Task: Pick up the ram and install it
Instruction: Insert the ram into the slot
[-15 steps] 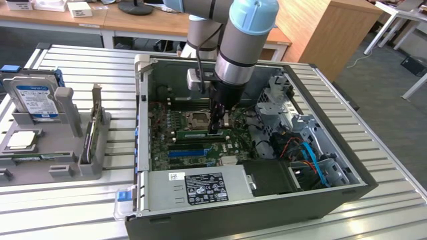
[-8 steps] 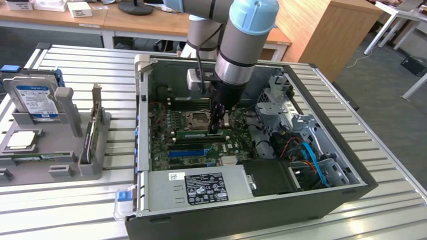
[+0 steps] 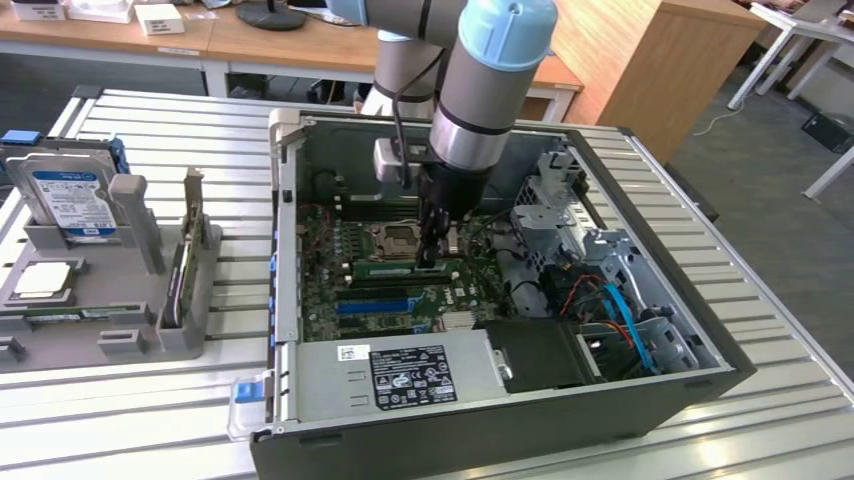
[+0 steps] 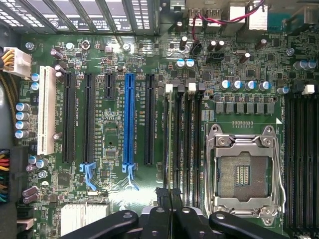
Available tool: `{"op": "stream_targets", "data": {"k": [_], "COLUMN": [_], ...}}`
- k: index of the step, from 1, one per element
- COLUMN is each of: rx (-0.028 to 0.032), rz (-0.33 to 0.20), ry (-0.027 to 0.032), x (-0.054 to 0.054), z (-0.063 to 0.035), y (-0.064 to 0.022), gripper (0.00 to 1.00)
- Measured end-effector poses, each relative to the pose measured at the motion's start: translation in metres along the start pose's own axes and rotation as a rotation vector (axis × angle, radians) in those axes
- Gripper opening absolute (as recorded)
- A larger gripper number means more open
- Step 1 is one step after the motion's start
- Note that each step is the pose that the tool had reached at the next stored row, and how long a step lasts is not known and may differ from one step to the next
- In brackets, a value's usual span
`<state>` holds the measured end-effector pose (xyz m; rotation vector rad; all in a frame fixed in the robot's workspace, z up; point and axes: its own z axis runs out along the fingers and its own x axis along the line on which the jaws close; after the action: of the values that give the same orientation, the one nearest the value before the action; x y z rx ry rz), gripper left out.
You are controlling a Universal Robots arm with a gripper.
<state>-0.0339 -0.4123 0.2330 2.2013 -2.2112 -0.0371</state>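
Note:
The ram (image 3: 387,270) is a thin green stick standing on edge in a memory slot beside the CPU socket (image 3: 396,238), inside the open computer case (image 3: 286,250). My gripper (image 3: 430,262) reaches straight down into the case and is shut on the stick's top edge near its middle. In the wrist view the black fingertips (image 4: 164,196) sit pressed together over the line of the ram (image 4: 169,139), which shows edge-on among the black memory slots (image 4: 192,139). How deep the stick sits in the slot I cannot tell.
A blue expansion slot (image 4: 129,119) and black slots lie beside the memory slots. The power supply (image 3: 400,370) and drive cage (image 3: 561,210) crowd the case. On the exterior view's left, a grey holder (image 3: 127,300) carries a hard drive (image 3: 67,200) and other parts.

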Motion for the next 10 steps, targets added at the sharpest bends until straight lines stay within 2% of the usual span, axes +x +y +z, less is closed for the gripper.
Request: {"op": "stream_targets", "data": {"k": [10], "rx": [0.0000], "rz": [0.000], "ry": [-0.0001], "x": [-0.0001], "z": [0.0017], "y": [-0.0001], "gripper": [0.11]}}
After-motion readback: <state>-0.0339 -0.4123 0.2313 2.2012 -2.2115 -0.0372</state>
